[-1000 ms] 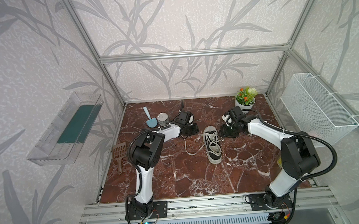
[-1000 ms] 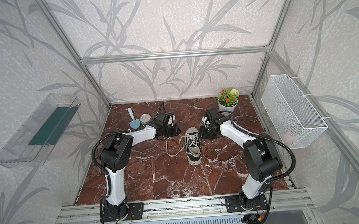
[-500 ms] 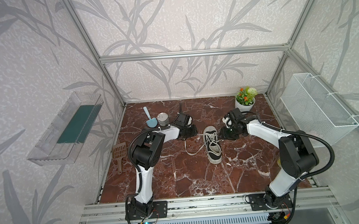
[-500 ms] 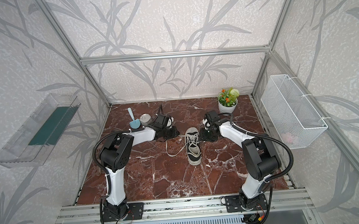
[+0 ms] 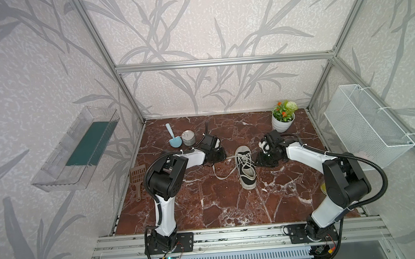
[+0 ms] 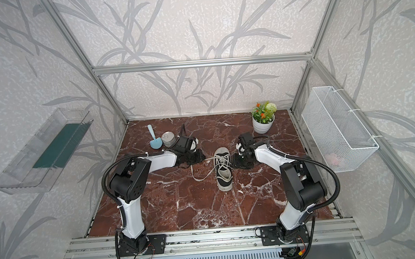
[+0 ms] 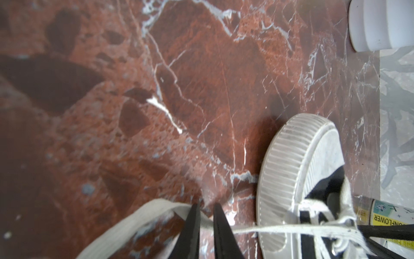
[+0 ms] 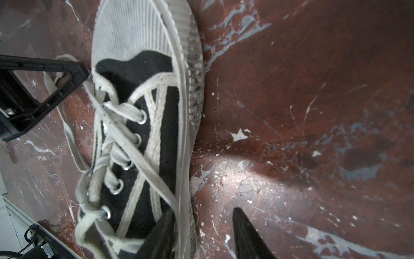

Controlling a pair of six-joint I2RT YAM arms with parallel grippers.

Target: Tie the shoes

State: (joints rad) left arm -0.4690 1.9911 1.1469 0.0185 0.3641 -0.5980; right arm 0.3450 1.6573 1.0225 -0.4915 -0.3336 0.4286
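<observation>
**Inspector:** Position of the sneaker (image 5: 247,167)?

**Assistant:** Upright on its sole on the marble table (image 5: 206,205), mid-width and about midway between back and front. The toe cap faces the rear wall and the heel faces the front rail. In both top views it sits between the two arms' end effectors.

**Inspector:** Condition of the laces (image 8: 118,109)?

**Assistant:** White, flat, threaded through the eyelets, untied. One strand runs taut from the lacing near the toe to the left end effector (image 7: 207,210). Past that, a slack length (image 7: 139,215) lies looped on the table to the left of the shoe. A second strand crosses diagonally over the eyelets toward the right end effector (image 8: 203,215).

**Inspector:** Left end effector?

**Assistant:** Low at the table, just beside the toe cap. Its fingers are pressed almost together, pinching the taut strand.

**Inspector:** Right end effector?

**Assistant:** Fingers spread. One fingertip (image 8: 161,237) lies over the sneaker's side at the sole rim, and the other is over bare table. The diagonal strand passes beside the inner fingertip, but I cannot tell whether they touch.

**Inspector:** Surroundings?

**Assistant:** A potted plant (image 5: 282,119) stands at the back right. A blue scoop (image 5: 173,140) and a tin can (image 5: 188,137) sit just beside each other at the back left. A brown slotted scoop (image 5: 137,176) lies at the left edge. A wire basket (image 5: 366,124) hangs on the right wall and a clear tray (image 5: 75,149) on the left wall.
</observation>
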